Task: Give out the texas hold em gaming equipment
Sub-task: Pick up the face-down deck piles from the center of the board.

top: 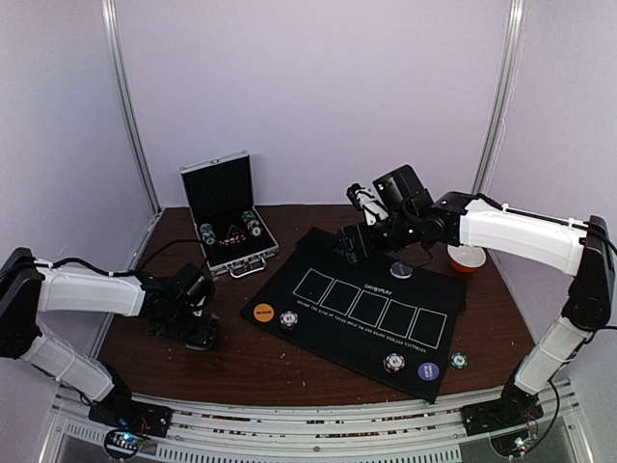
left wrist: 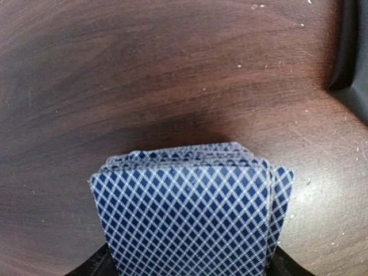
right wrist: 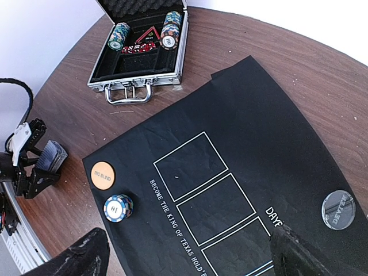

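Note:
My left gripper (top: 200, 331) is shut on a deck of blue-backed playing cards (left wrist: 190, 213) and holds it low over the wooden table, left of the black mat (top: 386, 333). The deck also shows in the right wrist view (right wrist: 50, 156). My right gripper (top: 353, 241) is open and empty, raised over the mat's far edge; its fingertips (right wrist: 75, 259) frame the white rectangles. On the mat lie an orange button (top: 263, 312), a blue striped chip stack (top: 288, 319), a dark silver button (top: 401, 271), another chip stack (top: 393, 363) and a purple button (top: 428, 370). A green chip (top: 459, 362) lies just off the mat's right edge.
An open aluminium case (top: 228, 217) with more chip stacks (right wrist: 171, 29) and red dice stands at the back left. An orange-and-white bowl (top: 467, 258) sits behind the right arm. White walls surround the table.

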You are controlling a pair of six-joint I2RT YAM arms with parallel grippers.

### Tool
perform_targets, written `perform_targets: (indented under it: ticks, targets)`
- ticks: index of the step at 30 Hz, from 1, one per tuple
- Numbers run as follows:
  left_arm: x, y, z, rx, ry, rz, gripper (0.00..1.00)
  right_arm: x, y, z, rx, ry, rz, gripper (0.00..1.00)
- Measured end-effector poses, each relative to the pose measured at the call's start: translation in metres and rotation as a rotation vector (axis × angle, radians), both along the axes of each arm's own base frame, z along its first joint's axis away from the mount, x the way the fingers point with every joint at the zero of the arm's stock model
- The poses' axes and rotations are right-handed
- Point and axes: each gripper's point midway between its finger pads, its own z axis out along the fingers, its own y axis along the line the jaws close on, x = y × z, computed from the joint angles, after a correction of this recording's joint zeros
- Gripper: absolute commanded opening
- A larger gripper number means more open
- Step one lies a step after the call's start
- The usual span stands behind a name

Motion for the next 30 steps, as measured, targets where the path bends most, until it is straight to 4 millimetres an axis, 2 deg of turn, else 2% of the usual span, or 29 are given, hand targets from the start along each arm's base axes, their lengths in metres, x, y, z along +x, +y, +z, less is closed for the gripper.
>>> perform_targets:
  ticks: [8, 15, 21, 26, 30]
  targets:
    - [0.006, -0.003, -0.001, -0.012, -0.01, -0.007, 0.77, 0.001, -0.003, -0.002, -0.021, -0.006, -0.006, 1.0]
    - [0.009, -0.003, 0.0, -0.018, -0.023, -0.01, 0.52, 0.002, -0.005, -0.002, -0.032, -0.012, -0.009, 1.0]
    - [0.016, -0.013, 0.008, -0.057, -0.054, -0.035, 0.5, 0.002, -0.007, -0.003, -0.04, -0.012, -0.017, 1.0]
    - [0.01, -0.013, 0.013, -0.023, -0.024, -0.085, 0.49, 0.003, -0.006, 0.003, -0.021, -0.008, -0.032, 1.0]
    - [0.014, -0.03, 0.037, -0.03, -0.033, -0.178, 0.48, 0.001, 0.002, 0.018, 0.059, 0.013, -0.03, 1.0]
